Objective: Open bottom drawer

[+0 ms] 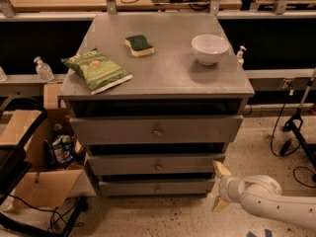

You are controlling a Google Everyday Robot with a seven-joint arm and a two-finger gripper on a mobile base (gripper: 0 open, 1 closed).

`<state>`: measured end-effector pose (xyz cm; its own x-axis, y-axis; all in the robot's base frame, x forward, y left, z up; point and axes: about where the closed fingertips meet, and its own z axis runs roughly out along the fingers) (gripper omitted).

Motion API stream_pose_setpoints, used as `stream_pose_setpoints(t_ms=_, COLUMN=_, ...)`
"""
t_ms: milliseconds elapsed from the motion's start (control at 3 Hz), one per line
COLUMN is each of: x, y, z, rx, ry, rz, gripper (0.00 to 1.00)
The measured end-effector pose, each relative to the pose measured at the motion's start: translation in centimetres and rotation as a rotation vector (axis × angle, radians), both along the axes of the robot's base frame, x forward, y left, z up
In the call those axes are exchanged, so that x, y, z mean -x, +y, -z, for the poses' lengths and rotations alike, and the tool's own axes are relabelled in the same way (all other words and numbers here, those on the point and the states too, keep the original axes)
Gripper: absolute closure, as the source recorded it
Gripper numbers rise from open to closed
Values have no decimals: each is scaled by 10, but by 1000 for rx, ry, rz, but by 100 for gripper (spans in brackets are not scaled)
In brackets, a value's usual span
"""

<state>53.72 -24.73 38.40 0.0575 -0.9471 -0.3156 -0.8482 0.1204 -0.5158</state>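
The grey cabinet has three stacked drawers. The bottom drawer (157, 187) has the slimmest front and a small round knob (157, 186) in its middle; its front stands about level with the fronts above. My gripper (219, 186) is low at the right, just off the drawer's right end, with its two tan fingers (220, 169) spread apart, one above the other. It holds nothing. The white arm runs off to the lower right.
On the cabinet top (168, 68) lie a green chip bag (96, 69), a sponge (138, 45) and a white bowl (210, 49). A cardboard box (37, 172) with clutter and cables stands on the floor at the left. A black stand (296, 127) is at the right.
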Motion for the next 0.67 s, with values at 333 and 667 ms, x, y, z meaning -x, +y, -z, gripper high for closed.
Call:
stream_pose_setpoints(t_ms=333, x=8, y=-36, z=39, rx=98, ry=66, rz=7, gripper=0)
stream_pose_setpoints(t_ms=667, x=9, y=-35, z=39, rx=103, ry=67, rz=2, gripper=0)
